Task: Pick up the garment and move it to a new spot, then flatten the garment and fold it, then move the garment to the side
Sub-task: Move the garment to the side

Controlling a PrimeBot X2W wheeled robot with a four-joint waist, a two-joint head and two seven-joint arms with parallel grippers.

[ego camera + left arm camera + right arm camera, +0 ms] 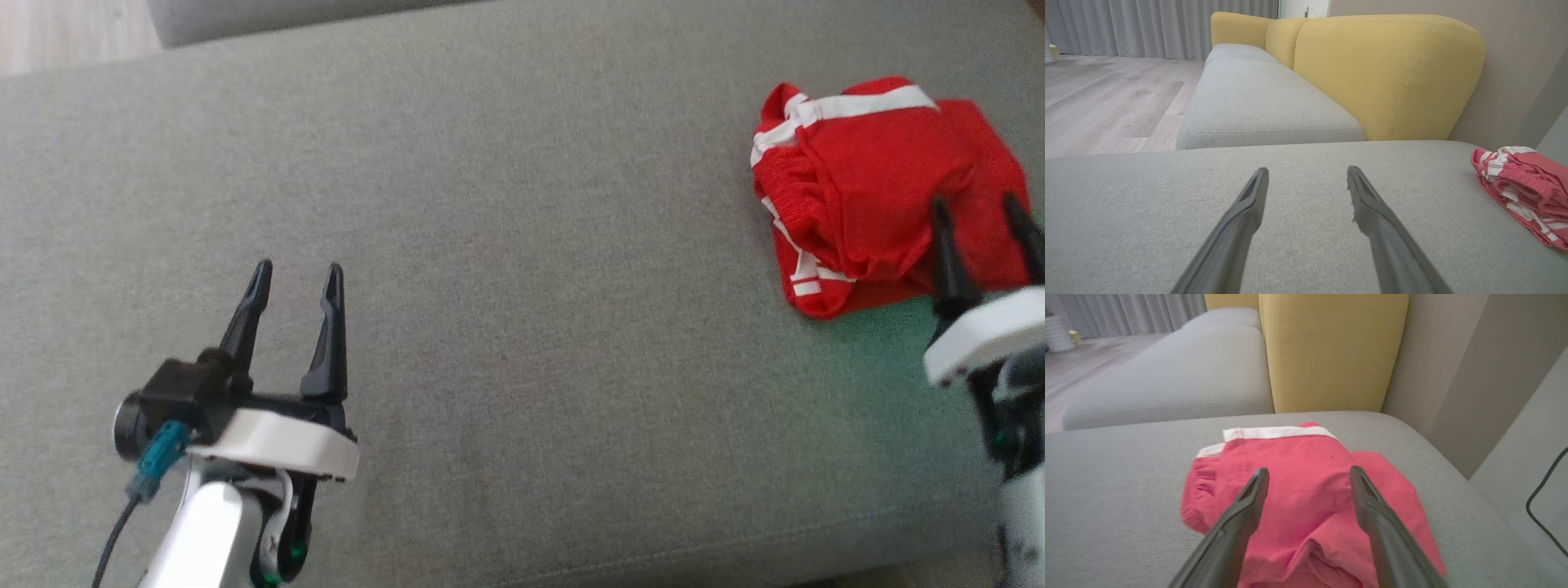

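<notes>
Since the folded red cloth garment with white stripes (873, 180) lies at the right end of the grey sofa cushion (506, 204), the setting-aside step is judged nearly done. The right gripper (976, 204), over it, and the left gripper (298, 268), well apart, are held with fingers wide and empty; a snag-free withdrawal is called for.

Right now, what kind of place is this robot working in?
Probably a home living room: a grey sofa seat with yellow back cushions, a wood-look floor and long grey curtains. A red garment lies on the seat.
</notes>
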